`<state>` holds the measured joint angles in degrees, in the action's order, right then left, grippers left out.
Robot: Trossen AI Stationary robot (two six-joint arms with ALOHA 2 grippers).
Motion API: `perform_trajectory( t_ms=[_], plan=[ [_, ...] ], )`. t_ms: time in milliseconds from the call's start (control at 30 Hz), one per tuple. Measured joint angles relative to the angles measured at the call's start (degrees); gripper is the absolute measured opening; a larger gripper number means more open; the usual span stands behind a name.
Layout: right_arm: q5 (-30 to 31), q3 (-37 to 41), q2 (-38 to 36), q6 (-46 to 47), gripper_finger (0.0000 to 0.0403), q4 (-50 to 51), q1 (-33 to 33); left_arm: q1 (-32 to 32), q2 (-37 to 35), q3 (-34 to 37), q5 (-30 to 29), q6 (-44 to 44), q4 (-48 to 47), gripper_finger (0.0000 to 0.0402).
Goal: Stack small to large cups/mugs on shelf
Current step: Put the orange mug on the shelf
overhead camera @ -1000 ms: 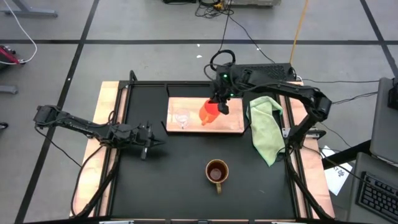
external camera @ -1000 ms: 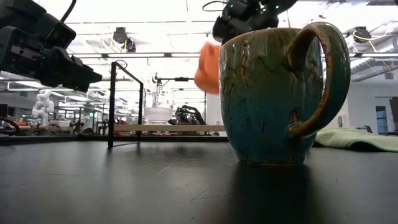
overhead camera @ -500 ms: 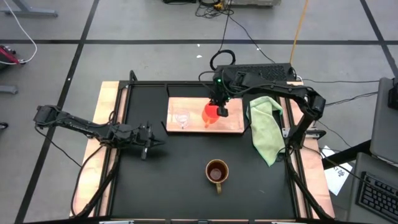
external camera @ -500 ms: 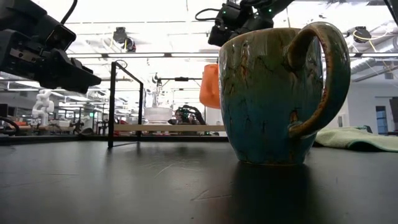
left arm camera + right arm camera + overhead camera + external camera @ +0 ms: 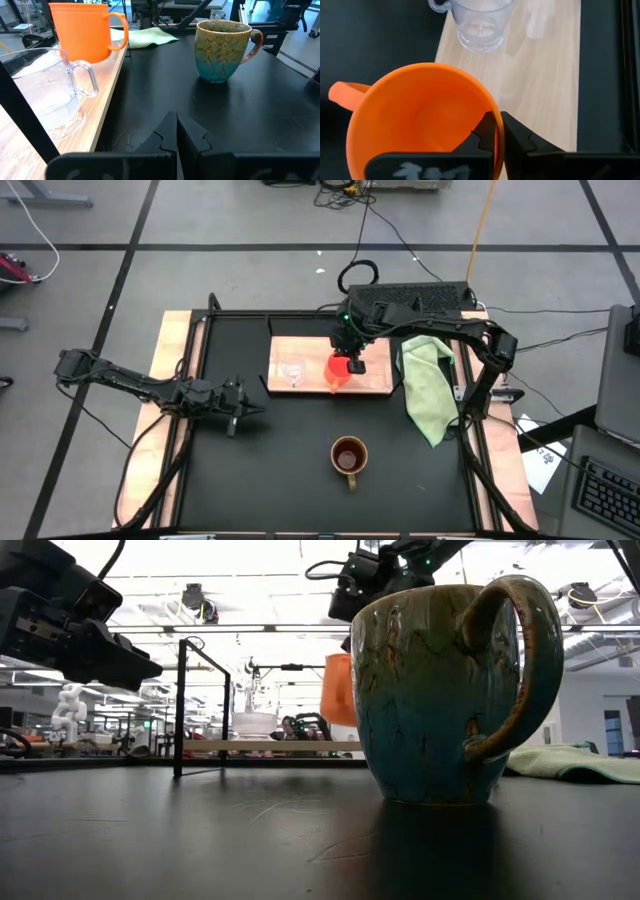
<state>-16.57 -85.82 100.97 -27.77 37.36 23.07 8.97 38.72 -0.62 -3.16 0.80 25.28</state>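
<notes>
The orange mug (image 5: 340, 368) hangs upright just above the light wood shelf (image 5: 310, 350), under my right gripper (image 5: 352, 356), which is shut on it. The tiny clear glass cup (image 5: 292, 372) stands on its base on the shelf, left of the mug; it also shows in the right wrist view (image 5: 480, 22). The larger brown mug (image 5: 348, 455), teal-glazed outside, stands on the black table nearer the front. My left gripper (image 5: 245, 408) is shut and empty, low over the table left of the shelf. My right gripper holds the orange mug's rim (image 5: 485, 102) on the side away from the handle (image 5: 340, 95). One finger (image 5: 487, 131) is inside the mug and one (image 5: 515, 134) outside. The fingers come from above, pointing down. The mug hangs upright, clear of the shelf (image 5: 338, 690).
A light green cloth (image 5: 425, 385) lies to the right of the shelf. A black upright frame (image 5: 182, 705) stands at the shelf's left end. The black table between the shelf and the brown mug is bare.
My right gripper has gone down toward the shelf and a little toward the table's near edge with the orange mug. The mug, tilted a second ago, now hangs upright and lower, close above the board.
</notes>
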Motion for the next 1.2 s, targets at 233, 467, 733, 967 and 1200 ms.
perform_trajectory(
  t_ms=[233,467,733,967,1200],
  plan=[
    [0.01,0.02,0.0,0.07,0.0004,0.5,0.03,0.0,0.0,0.0,0.0,-0.05,-0.02,0.0003],
    [0.01,0.04,0.01,0.04,0.0004,2.17,-0.07,0.0,0.0,0.0,0.0,-0.07,-0.04,0.0003],
    [0.01,0.07,0.0,0.0,0.0004,3.89,-0.11,0.0,0.0,0.0,0.0,-0.4,-0.02,0.0003],
    [-0.01,0.07,0.69,0.22,0.0004,3.92,-0.59,0.0,0.0,0.0,0.0,-0.33,-0.02,0.0003],
    [-0.27,0.04,3.03,0.57,0.0004,3.46,-1.03,0.0,-0.02,0.0,0.0,-0.33,-0.05,0.0003]
  ],
)
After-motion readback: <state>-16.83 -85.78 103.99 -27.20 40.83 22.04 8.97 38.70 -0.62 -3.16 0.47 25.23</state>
